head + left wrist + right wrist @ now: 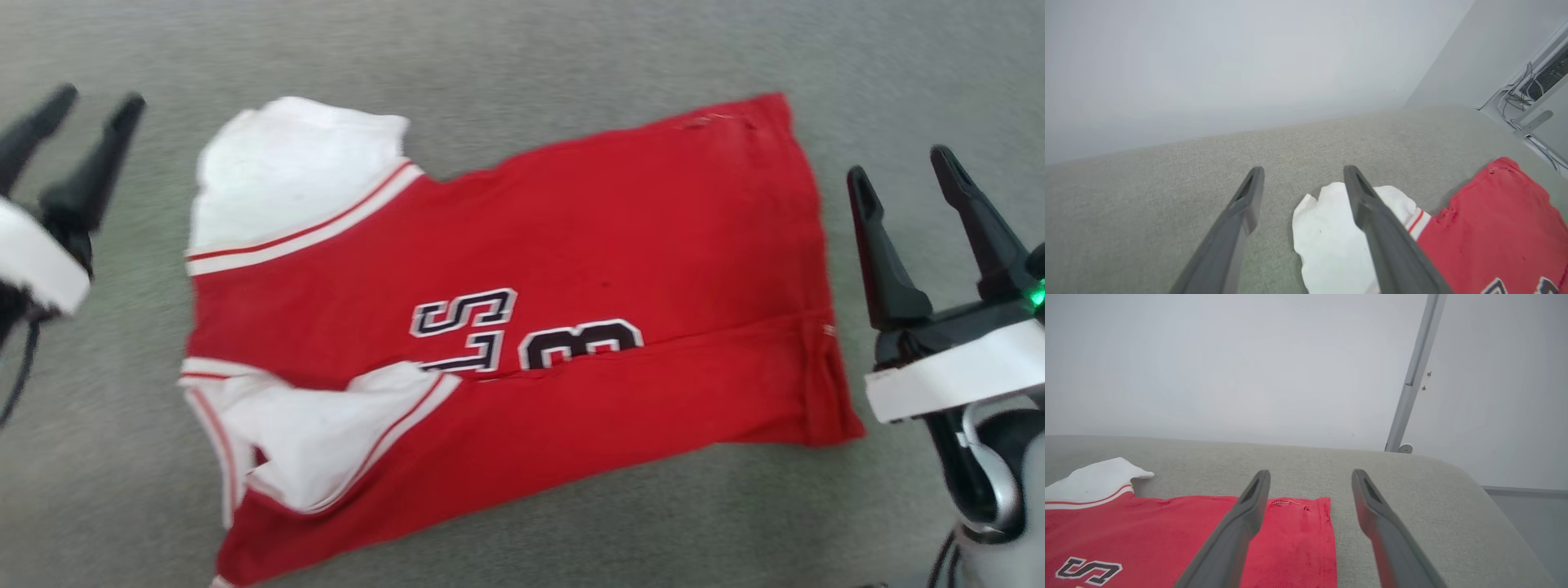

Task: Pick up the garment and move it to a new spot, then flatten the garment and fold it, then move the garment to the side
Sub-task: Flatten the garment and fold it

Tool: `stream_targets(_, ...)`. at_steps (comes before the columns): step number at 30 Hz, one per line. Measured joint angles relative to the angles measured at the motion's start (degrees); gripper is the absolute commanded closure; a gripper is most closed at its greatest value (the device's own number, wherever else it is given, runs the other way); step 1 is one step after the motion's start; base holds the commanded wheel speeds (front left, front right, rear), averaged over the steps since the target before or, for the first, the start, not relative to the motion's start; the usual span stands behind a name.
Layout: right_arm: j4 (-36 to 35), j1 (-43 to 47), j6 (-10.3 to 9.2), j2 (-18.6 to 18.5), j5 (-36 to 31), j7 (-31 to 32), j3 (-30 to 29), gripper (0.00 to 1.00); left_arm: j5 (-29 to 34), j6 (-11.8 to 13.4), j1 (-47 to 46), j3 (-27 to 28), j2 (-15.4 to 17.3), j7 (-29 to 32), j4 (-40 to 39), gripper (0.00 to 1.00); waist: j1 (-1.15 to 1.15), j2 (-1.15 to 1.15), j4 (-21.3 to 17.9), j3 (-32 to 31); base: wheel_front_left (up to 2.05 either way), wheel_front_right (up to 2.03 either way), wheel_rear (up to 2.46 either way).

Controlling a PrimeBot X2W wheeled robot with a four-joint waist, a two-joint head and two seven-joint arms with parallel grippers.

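The garment (pixel 571 269), a red T-shirt with white sleeves and black-and-white lettering, lies folded lengthwise on the grey fabric surface (pixel 522 49), its sleeves at the left and its hem at the right. My left gripper (pixel 69 98) hovers open off its left end, apart from the upper white sleeve (pixel 1327 241), with nothing between its fingers. Just off the hem edge, my right gripper (pixel 898 175) also stands open and empty. In the right wrist view the garment (pixel 1147 539) spreads at the lower left, beneath the left finger of my right gripper (pixel 1310 475).
The grey surface (pixel 1412 490) ends at a rounded edge before a pale wall. A metal post (pixel 1414 375) rises behind it on the right. Loose cables and a white frame (pixel 1531 102) stand beyond the surface's far corner in the left wrist view.
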Motion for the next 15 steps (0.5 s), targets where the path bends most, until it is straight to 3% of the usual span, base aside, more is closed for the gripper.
stream_targets(4,1.8,-0.7,0.0,1.5,-0.6,-3.0,0.5,0.0,3.3,-0.7,-6.9,-2.4,-2.5,7.4,8.6,0.0,0.0,0.0,-2.9,1.2,0.0,0.0,0.0)
stream_targets(9,3.6,-0.7,0.0,2.5,-0.5,-4.1,0.6,0.0,2.9,-2.3,-12.3,-7.1,-4.3,23.5,16.6,0.0,0.0,0.0,-5.6,2.6,0.0,0.0,0.0)
stream_targets(15,4.7,-0.7,0.0,2.9,-0.4,-4.4,1.0,0.0,-1.0,-3.0,-15.5,-9.3,-5.0,35.3,19.0,0.0,0.0,0.0,-6.8,3.8,0.0,0.0,0.0)
